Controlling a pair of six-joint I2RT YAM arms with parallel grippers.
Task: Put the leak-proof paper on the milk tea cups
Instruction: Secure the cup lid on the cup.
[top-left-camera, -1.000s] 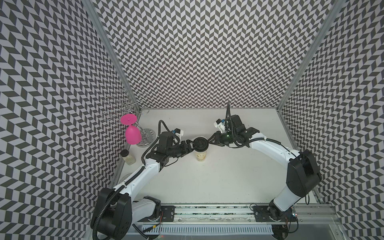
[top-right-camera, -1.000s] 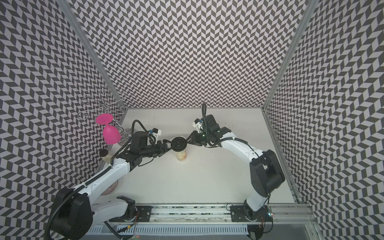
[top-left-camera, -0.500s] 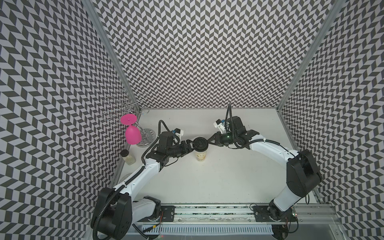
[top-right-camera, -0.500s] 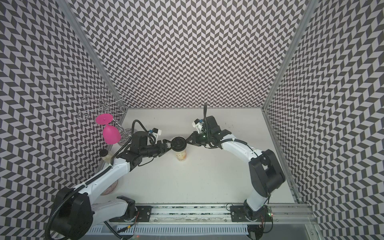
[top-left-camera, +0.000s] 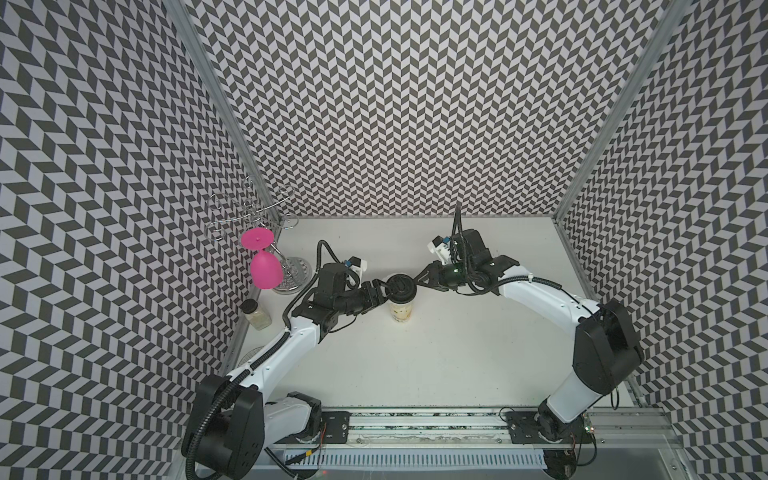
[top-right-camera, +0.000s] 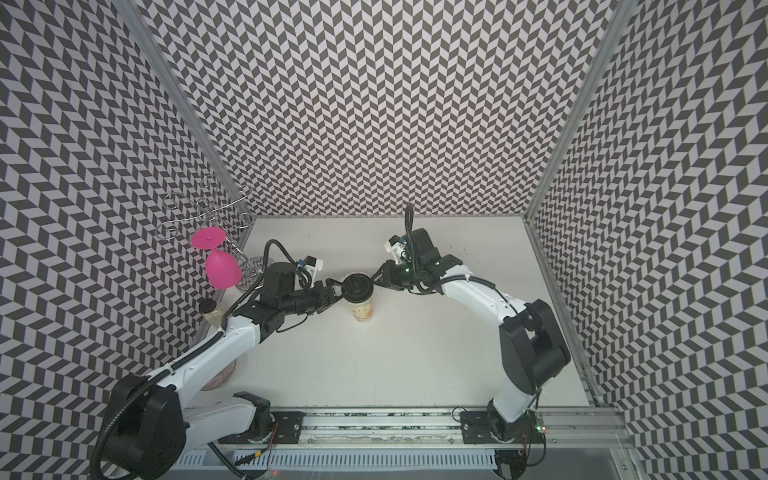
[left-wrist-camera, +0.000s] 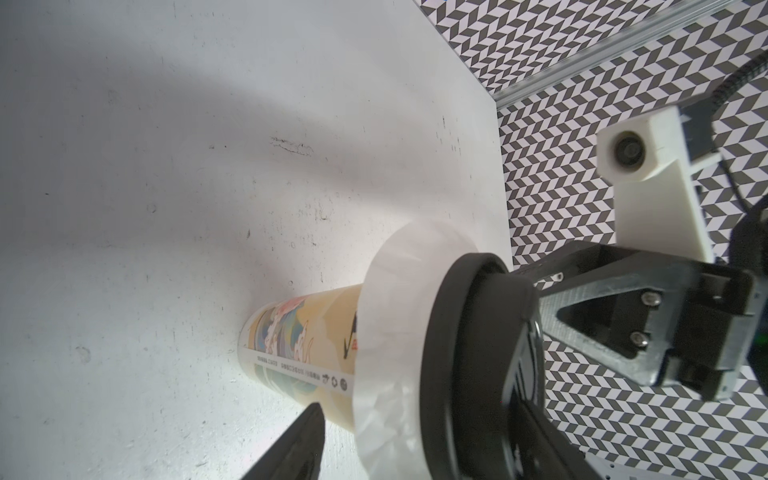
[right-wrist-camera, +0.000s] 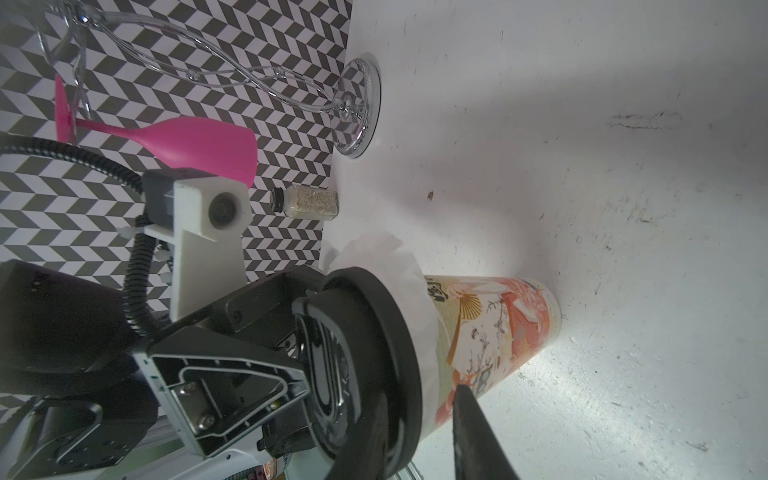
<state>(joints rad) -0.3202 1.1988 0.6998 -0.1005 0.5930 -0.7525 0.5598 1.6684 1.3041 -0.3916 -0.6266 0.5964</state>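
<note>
The left claw (top-left-camera: 380, 289) is at the black lid (top-left-camera: 400, 286) from the worktop's left side. Its jaws stand a fair way apart with the lid's rim between them. One of its fingers (left-wrist-camera: 299, 444) lies down beside the cup wall, the other over the lid's top. Whether it presses, I can't tell.

The right claw (top-left-camera: 417, 279) meets the same lid from the right and straddles the rim the same way, with one of its fingers (right-wrist-camera: 473, 432) beside the printed wall. Whether that is a grip or a mere touch, I can't tell either.

The milk tea cup (top-left-camera: 401, 312) stands upright near the middle of the worktop (top-left-camera: 436, 374) with the lid on. The leak-proof paper (left-wrist-camera: 390, 299) sits trapped under that lid, its crinkled skirt hanging round the rim.

At the far left corner a pink goblet (top-left-camera: 265, 270) hangs upside down from a wire rack (top-left-camera: 249, 210), and a small jar (top-left-camera: 257, 315) stands by the left edge.

The cup's print shows waves, fans and blossoms. The line of characters near its base is too small to read.
</note>
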